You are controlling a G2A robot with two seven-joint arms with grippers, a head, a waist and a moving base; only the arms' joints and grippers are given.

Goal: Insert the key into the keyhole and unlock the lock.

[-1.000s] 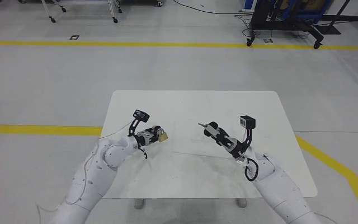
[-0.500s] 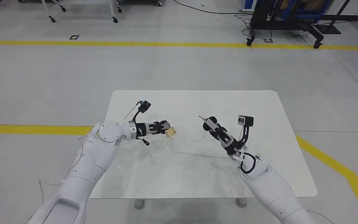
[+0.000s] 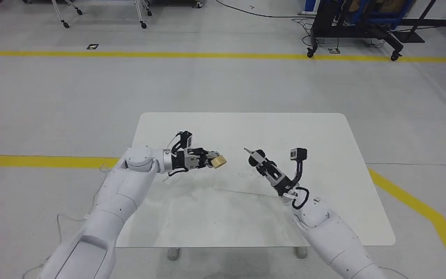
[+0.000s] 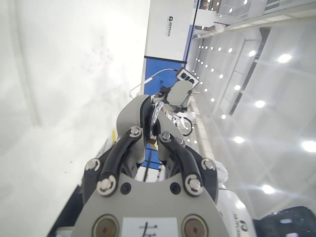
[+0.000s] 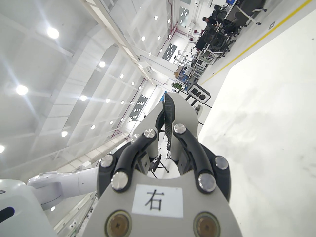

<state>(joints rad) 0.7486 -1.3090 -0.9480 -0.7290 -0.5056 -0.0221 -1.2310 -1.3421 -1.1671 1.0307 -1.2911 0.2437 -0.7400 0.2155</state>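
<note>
A brass padlock (image 3: 218, 161) hangs above the middle of the white table (image 3: 313, 132), held sideways by my left gripper (image 3: 207, 159). In the left wrist view that gripper (image 4: 154, 104) is shut on the lock's silver shackle (image 4: 157, 114), and a sliver of the brass body (image 4: 154, 146) shows below. My right gripper (image 3: 257, 158) hovers a short way to the right, shut on a thin silver key (image 3: 247, 151) whose tip points toward the lock. In the right wrist view the dark pads (image 5: 169, 114) are pressed together and the key itself is hidden.
The table's right edge (image 3: 362, 160) and front edge (image 3: 230, 245) border bare grey floor with yellow lines (image 3: 63, 162). A dark cart (image 3: 355, 28) stands far behind. The two grippers face each other across a small gap over the table's middle.
My left arm has swung right and forward, carrying the padlock toward the table's middle. My right gripper has shifted slightly left with the key. The gap between lock and key has narrowed.
</note>
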